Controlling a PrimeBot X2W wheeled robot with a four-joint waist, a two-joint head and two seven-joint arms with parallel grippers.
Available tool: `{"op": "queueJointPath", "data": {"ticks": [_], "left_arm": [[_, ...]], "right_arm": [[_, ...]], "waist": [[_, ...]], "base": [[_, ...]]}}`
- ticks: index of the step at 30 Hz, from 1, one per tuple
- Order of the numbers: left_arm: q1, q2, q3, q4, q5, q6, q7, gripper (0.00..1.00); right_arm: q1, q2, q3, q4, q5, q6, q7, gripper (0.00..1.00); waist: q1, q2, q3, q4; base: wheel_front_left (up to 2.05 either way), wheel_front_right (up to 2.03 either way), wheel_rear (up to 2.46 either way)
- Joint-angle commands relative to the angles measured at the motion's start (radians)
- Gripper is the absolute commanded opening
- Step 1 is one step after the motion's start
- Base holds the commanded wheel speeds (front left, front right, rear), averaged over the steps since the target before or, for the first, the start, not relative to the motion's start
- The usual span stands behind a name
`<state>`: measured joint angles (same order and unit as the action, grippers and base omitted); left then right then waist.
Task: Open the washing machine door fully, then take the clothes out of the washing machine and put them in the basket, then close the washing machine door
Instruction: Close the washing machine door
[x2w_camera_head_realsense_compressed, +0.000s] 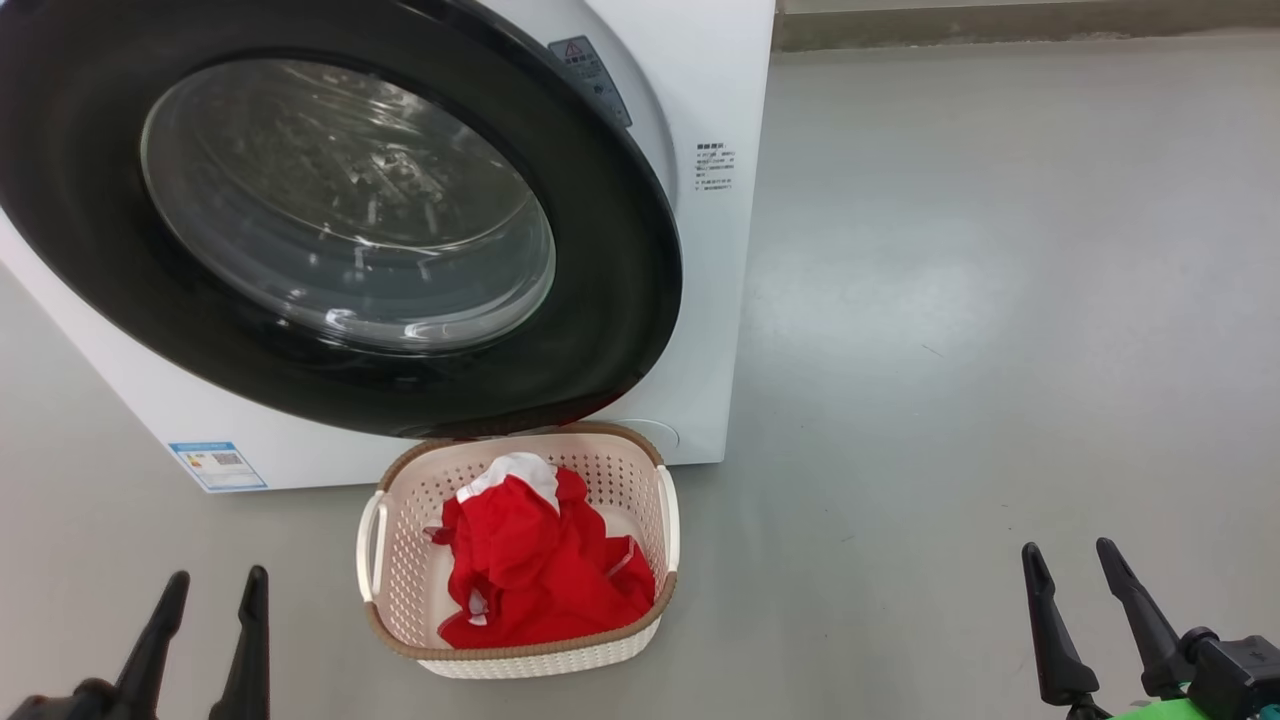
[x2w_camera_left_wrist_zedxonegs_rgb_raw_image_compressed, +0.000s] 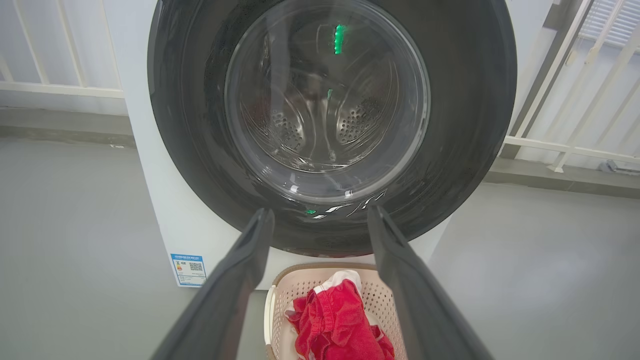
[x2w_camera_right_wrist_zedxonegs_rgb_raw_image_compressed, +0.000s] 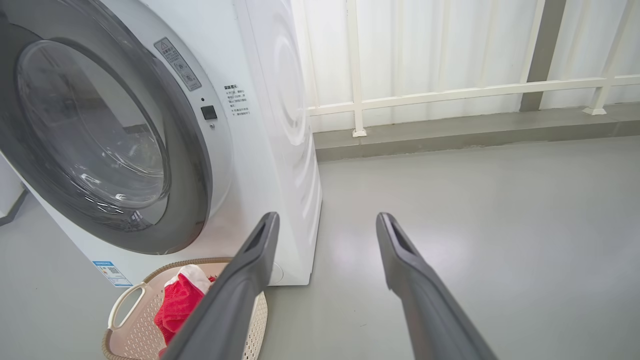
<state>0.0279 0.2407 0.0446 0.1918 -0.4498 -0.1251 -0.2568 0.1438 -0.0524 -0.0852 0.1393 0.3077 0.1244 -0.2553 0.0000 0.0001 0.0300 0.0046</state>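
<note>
Dark-fingered left gripper (x2w_camera_head_realsense_compressed: 219, 573) and right gripper (x2w_camera_head_realsense_compressed: 1068, 546) stand wide, empty — unlatched, the glossy black-rimmed round door (x2w_camera_head_realsense_compressed: 620, 300) could swing over the cream perforated basket (x2w_camera_head_realsense_compressed: 520, 650) of red clothes (x2w_camera_head_realsense_compressed: 540, 570).

Washing machine (x2w_camera_right_wrist_zedxonegs_rgb_raw_image_compressed: 280, 125) stands on the grey floor (x2w_camera_right_wrist_zedxonegs_rgb_raw_image_compressed: 475, 200), its door (x2w_camera_right_wrist_zedxonegs_rgb_raw_image_compressed: 95, 130) standing ajar. Basket (x2w_camera_right_wrist_zedxonegs_rgb_raw_image_compressed: 135, 340) sits on the floor just before the machine, below the door, with the red clothes (x2w_camera_right_wrist_zedxonegs_rgb_raw_image_compressed: 177, 307) inside. Right gripper (x2w_camera_right_wrist_zedxonegs_rgb_raw_image_compressed: 326, 220): fingers (x2w_camera_right_wrist_zedxonegs_rgb_raw_image_compressed: 250, 270) spread wide, nothing between them, above the floor beside the machine. White railing (x2w_camera_right_wrist_zedxonegs_rgb_raw_image_compressed: 450, 92) runs along the floor's far edge
</note>
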Motion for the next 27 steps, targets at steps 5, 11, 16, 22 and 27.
{"op": "queueJointPath", "data": {"ticks": [5,11,16,22,27], "left_arm": [[0.007,-0.028,0.077,-0.025,0.091,-0.006,-0.005,1.00],[0.018,-0.054,0.087,-0.013,0.121,-0.006,-0.005,1.00],[0.021,-0.062,0.091,-0.020,0.134,-0.006,-0.005,1.00],[0.018,-0.065,0.088,-0.025,0.144,-0.006,-0.005,1.00],[0.015,-0.076,0.077,-0.032,0.158,-0.006,-0.005,1.00]], "right_arm": [[-0.005,-0.010,0.012,-0.032,-0.002,0.006,-0.006,1.00],[-0.003,-0.007,0.006,-0.031,-0.002,0.006,-0.006,1.00],[-0.006,-0.005,0.004,-0.030,-0.002,0.006,-0.006,1.00],[-0.011,-0.004,0.003,-0.034,-0.005,0.006,-0.006,1.00],[-0.020,-0.002,0.013,-0.038,0.002,0.006,-0.006,0.64]], "waist": [[0.0000,-0.0001,0.005,-0.002],[0.0000,-0.0001,0.009,0.001],[0.0000,-0.0001,0.013,0.004],[0.0000,-0.0001,0.017,0.010],[0.0000,-0.0001,0.019,0.031]], "base": [[0.00,0.00,0.00],[0.00,0.00,0.00],[0.00,0.00,0.00],[0.00,0.00,0.00],[0.00,0.00,0.00]]}}
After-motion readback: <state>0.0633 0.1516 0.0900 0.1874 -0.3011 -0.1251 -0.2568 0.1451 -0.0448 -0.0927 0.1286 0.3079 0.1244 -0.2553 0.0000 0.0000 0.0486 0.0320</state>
